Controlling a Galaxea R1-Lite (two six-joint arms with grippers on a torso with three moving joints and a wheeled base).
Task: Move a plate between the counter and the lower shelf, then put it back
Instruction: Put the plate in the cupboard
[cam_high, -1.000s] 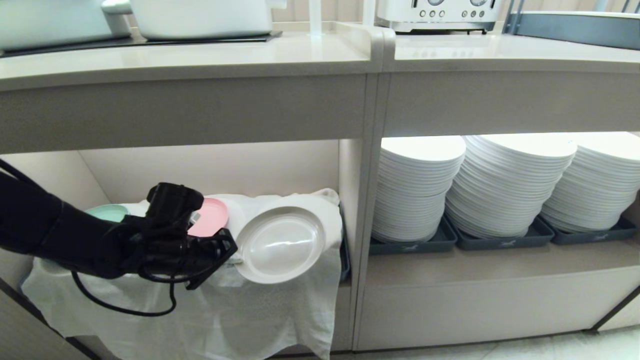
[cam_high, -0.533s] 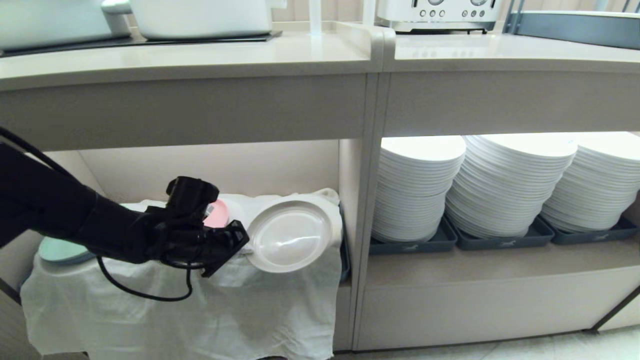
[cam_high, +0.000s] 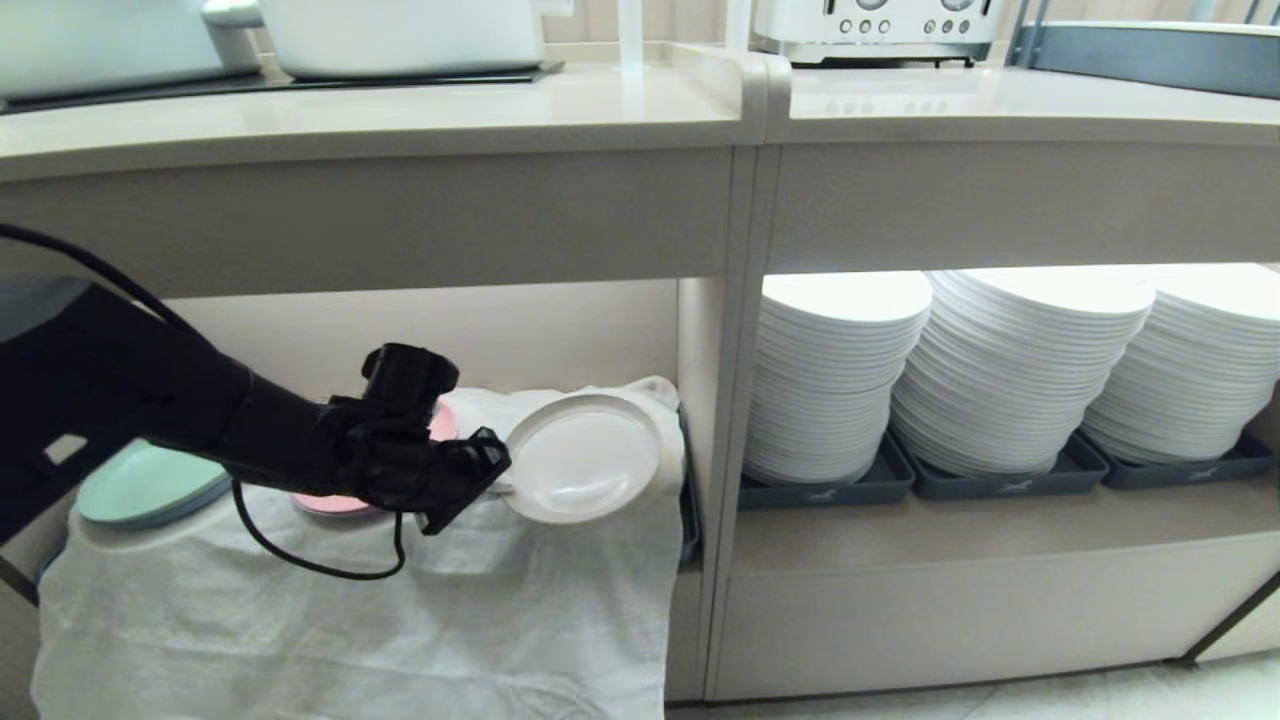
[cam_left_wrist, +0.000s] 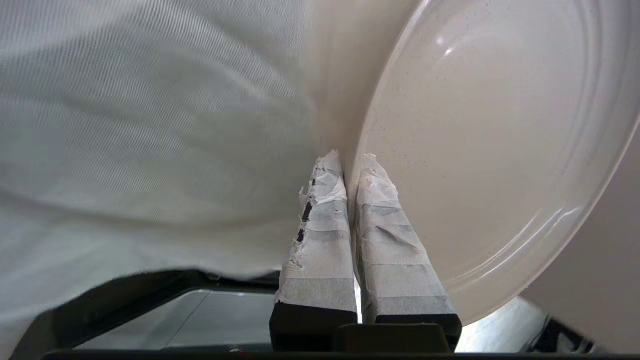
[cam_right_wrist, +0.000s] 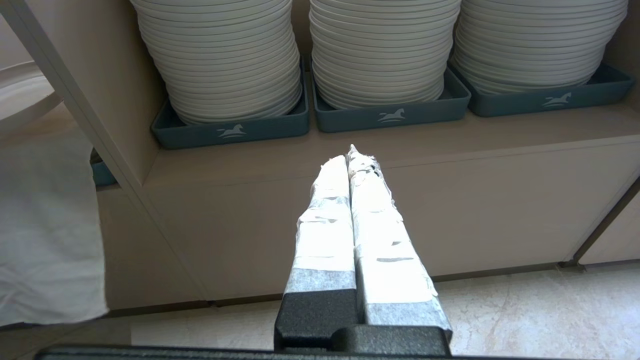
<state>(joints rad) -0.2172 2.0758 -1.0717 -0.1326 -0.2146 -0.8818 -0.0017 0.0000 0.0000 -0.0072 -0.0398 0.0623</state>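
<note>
- The long pale beige wood-grain counter (cam_high: 400, 115) runs across the top of the head view, with white pots standing on its black hob panel (cam_high: 300, 80).
- Under the counter, the lower shelf (cam_high: 450, 340) is a beige-walled bay, and a wrinkled white gauzy cloth (cam_high: 350, 620) covers it and hangs over its front edge.
- In the neighbouring bay on the right, three tall stacks of white plates (cam_high: 1010, 370) stand in dark trays (cam_high: 830, 490).
- The black left arm (cam_high: 150, 420) reaches in from the left side, in front of the lower shelf.
- The round glossy cream-beige plate (cam_high: 585, 458) with a low rim is at the right part of the lower shelf bay, above the cloth. It is tilted, with its hollow face turned toward the front.
- A mint-green plate (cam_high: 150, 485) lies on the cloth at the far left, partly hidden by the arm.
- A pink plate (cam_high: 330, 503) lies between the green one and the cream-beige one, mostly behind the gripper.
- The left gripper (cam_high: 495, 470) pinches the left edge of the cream-beige plate. In the left wrist view its two taped fingers (cam_left_wrist: 320, 235) are closed on the rim, one on each side.
- The right gripper (cam_right_wrist: 352, 155) is seen only in its own wrist view, low in front of the bay with the stacks. Its taped fingers (cam_right_wrist: 325, 225) are pressed together and hold nothing.
</note>
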